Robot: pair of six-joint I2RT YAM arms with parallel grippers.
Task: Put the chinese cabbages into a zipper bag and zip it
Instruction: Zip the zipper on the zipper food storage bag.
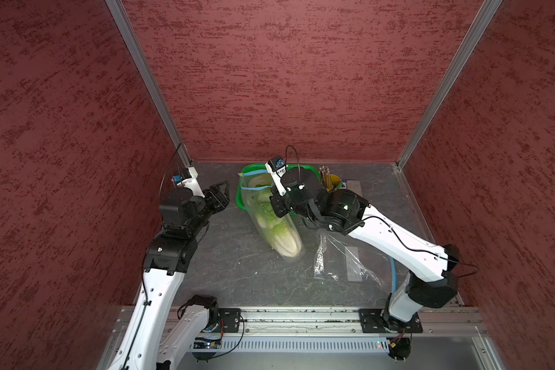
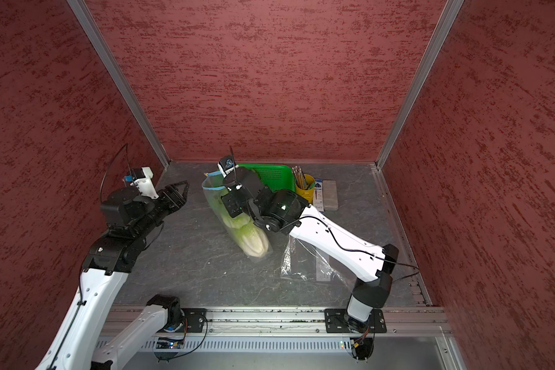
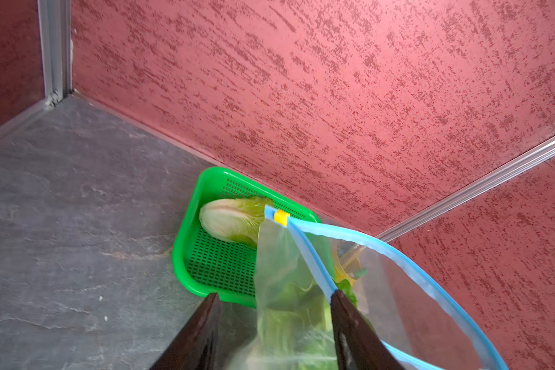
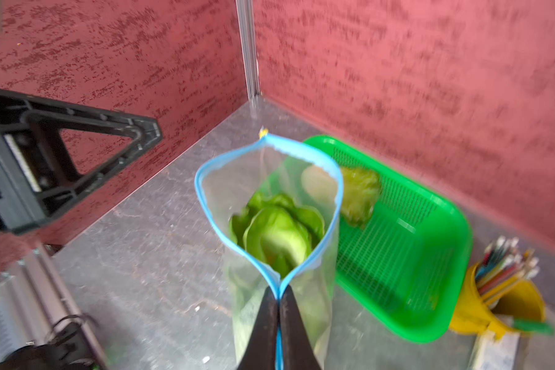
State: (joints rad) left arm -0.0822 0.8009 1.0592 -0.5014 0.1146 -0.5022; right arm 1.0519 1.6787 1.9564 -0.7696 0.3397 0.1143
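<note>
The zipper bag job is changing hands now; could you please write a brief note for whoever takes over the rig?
Left gripper: open, empty, apart from the zipper bag.
Right gripper: shut on the bag's rim, holding it upright, mouth open.
Done: bagged cabbage, count unclear.
To do: the loose cabbage lies in the green basket; bag it, then pull the yellow slider across.

The zipper bag [image 1: 254, 196] stands mid-table, just before the basket [image 1: 241, 200] at the far wall, with chinese cabbages [image 1: 281, 235] inside it. One more cabbage [image 3: 229, 221] lies in the basket. Right of the basket stands a cup of pencils [image 2: 303, 190], with a flat block [image 2: 330, 194] further right, and a second bag [image 1: 343, 259] lies flat near and right of the standing one.
</note>
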